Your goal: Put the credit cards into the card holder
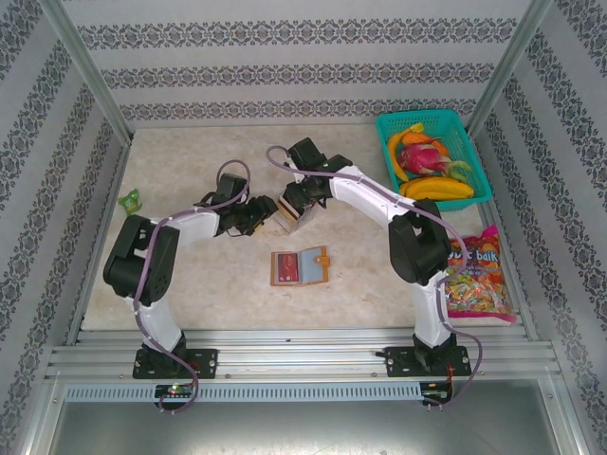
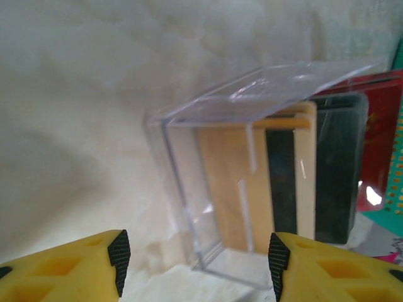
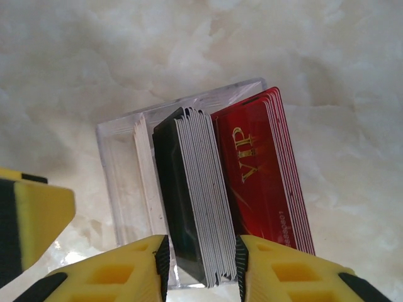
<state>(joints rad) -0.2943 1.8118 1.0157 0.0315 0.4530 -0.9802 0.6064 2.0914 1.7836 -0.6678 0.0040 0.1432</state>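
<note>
R hand (image 3: 201, 267) set narrow on the black-fronted wad of credit cards (image 3: 195, 201), not yet pinched. L hand (image 2: 196, 255) wide open astride the clear box (image 3: 123, 163), holding nothing. Cards stand on edge in the box. Card holder (image 1: 299, 267) lies open on tabletop (image 1: 190, 284), near, at box's 6 o'clock.

Too many cards between the fingers, I reckon. Thin it to one, have L steady the box, and lift straight so the box doesn't tag along. Red VIP stack (image 3: 258, 182) crowds the wad at 3 o'clock. Fruit basket (image 1: 477, 161) at 2 o'clock and snack bag (image 1: 474, 275) at 4 o'clock are well apart, no bother.

- Top external: high above the 6 o'clock edge, looking down over the whole table (image 1: 209, 275).
- Left wrist: close, facing 3 o'clock at the clear box (image 2: 208, 189).
- Right wrist: close above the same box and its credit cards (image 3: 201, 201).
</note>
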